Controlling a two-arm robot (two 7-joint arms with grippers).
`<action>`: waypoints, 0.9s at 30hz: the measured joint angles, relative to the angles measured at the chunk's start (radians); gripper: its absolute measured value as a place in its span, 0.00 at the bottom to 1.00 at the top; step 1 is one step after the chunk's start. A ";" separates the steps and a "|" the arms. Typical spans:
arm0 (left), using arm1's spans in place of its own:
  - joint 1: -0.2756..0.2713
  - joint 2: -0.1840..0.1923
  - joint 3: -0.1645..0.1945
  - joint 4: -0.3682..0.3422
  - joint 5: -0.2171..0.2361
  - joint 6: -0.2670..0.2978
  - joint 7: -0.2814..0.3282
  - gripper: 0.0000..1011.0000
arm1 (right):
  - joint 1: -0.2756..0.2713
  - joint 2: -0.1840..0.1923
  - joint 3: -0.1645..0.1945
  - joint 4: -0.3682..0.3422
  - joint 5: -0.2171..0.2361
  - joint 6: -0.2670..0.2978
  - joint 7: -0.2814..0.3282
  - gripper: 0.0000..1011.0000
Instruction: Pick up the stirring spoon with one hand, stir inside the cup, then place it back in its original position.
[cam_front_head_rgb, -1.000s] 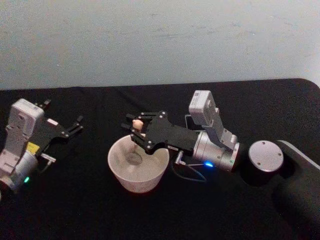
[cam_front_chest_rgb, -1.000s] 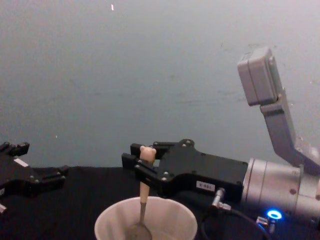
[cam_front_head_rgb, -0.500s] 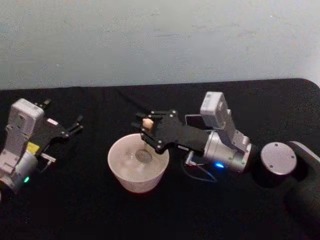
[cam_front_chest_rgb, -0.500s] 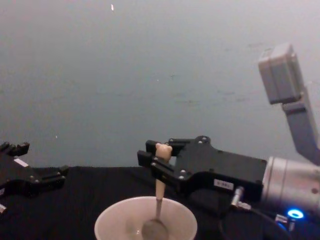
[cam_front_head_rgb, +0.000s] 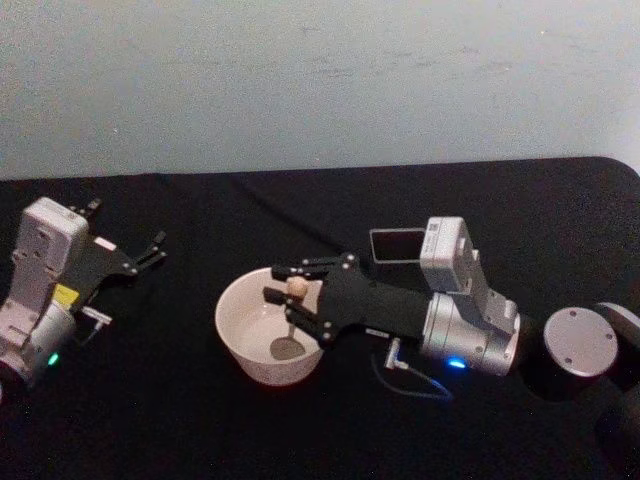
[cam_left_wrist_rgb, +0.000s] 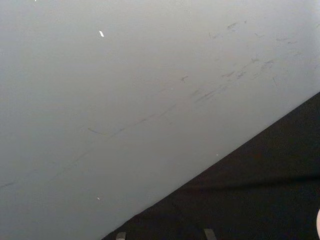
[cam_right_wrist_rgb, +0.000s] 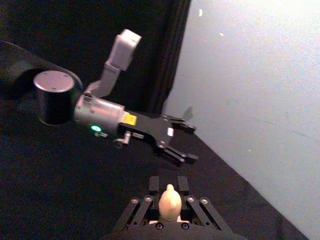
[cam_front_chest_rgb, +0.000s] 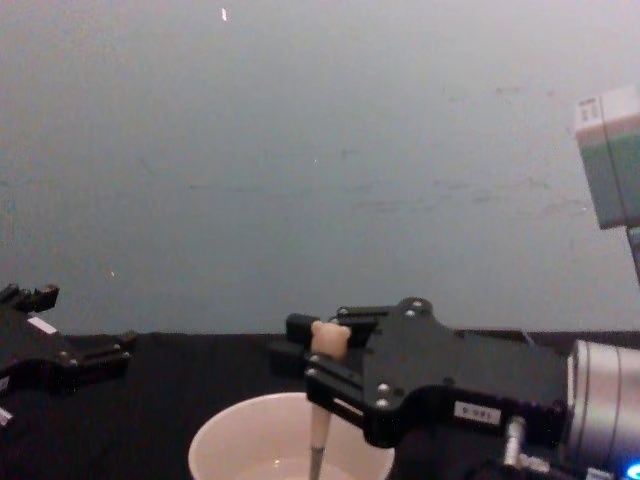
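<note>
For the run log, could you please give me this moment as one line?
step: stir | right hand: shut on spoon, spoon's bowl inside cup | left hand: open, parked at left

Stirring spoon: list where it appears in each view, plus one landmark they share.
Head view: stirring spoon at centre, standing in the cup, knob clamped by the right gripper.
Chest view: bottom centre, handle dipping into the cup.
Right wrist view: bottom centre, knob up.
Left wrist view: faces the wall and black table.
Shared landmark: open left gripper, parked at the left.
</note>
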 joint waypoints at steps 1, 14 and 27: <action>0.000 0.000 0.000 0.000 0.000 0.000 0.000 0.99 | -0.002 0.000 -0.003 -0.003 0.002 0.001 0.003 0.21; 0.000 0.000 0.000 0.000 0.000 0.000 0.000 0.99 | 0.027 -0.071 -0.034 0.063 -0.020 -0.015 -0.036 0.21; 0.000 0.000 0.000 0.000 0.000 0.000 0.000 0.99 | 0.059 -0.111 0.002 0.138 -0.040 -0.016 -0.095 0.21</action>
